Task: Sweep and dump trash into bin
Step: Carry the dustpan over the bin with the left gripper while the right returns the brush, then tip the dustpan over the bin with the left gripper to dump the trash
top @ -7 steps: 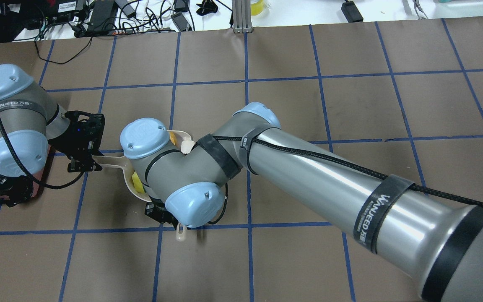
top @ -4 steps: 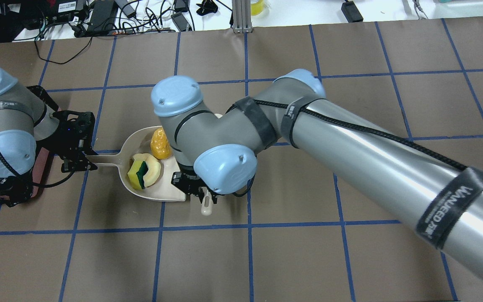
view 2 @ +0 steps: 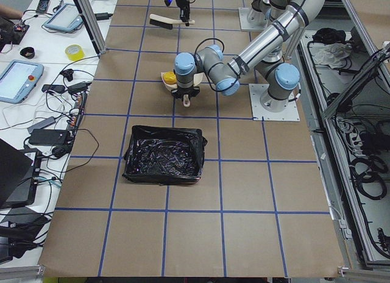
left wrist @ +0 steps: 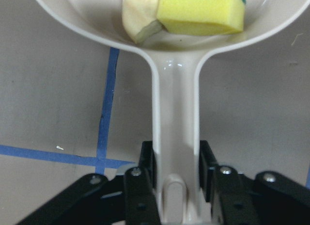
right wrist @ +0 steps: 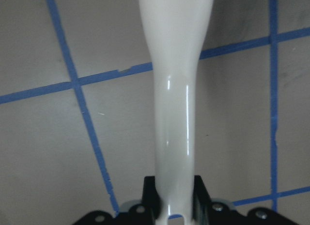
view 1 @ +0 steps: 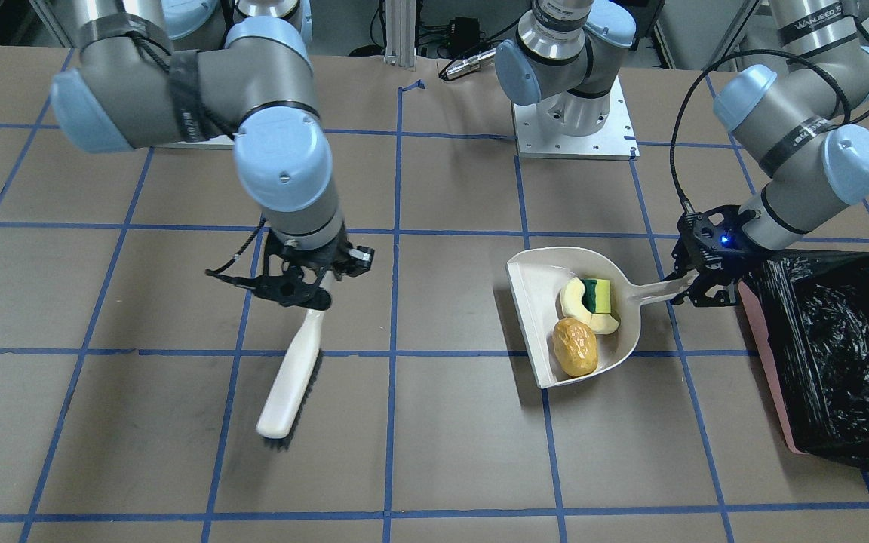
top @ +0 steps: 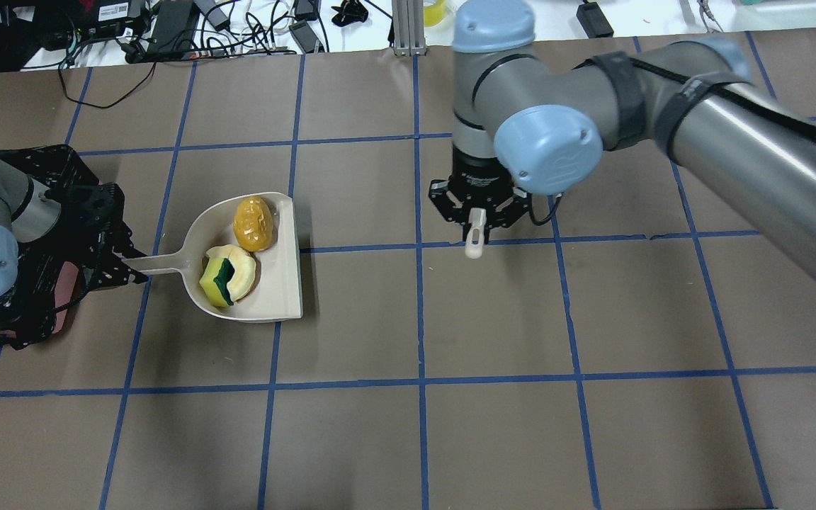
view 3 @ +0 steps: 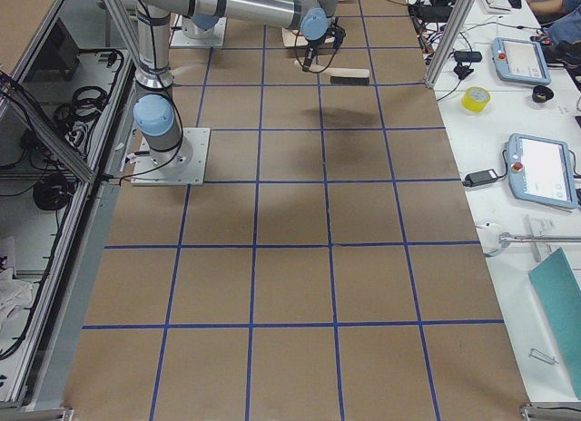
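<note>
Sweeping looks done — the trash lies in the dustpan, whose handle the left tool clamps; the right tool clamps the brush. Remaining — dumping into the bin just beside.

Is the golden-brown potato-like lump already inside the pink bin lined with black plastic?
No, the golden-brown lump lies in the beige plastic dustpan, outside the black-lined pink bin.

A beige dustpan is level over the brown paper surface, which is gridded with blue tape; well apart from it a beige brush slants, black bristles along its lower end. Tangled cables lie beyond the far edge, and a yellow tape roll rests on a side bench
</note>
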